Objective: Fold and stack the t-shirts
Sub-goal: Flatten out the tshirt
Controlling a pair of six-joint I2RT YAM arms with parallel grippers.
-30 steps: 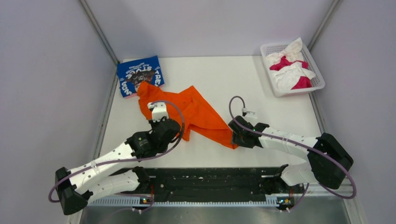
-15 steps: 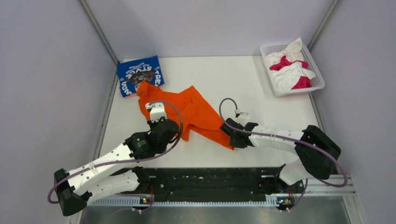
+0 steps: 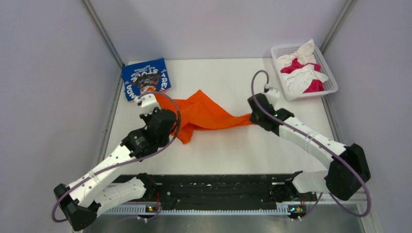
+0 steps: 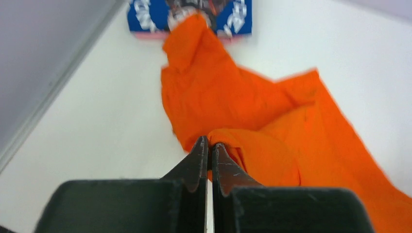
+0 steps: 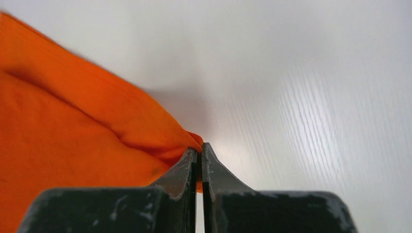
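Left fingers (image 4: 199, 160) and right fingers (image 5: 187, 167), both pressed together, each pinch an edge of the orange t-shirt (image 3: 209, 114), still slack between them across mid-desk (image 3: 233, 145), probably to spread it for folding.

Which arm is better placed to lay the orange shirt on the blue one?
Probably left: the left gripper, shut on the orange shirt, is beside the blue shirt; the right gripper holds the far end.
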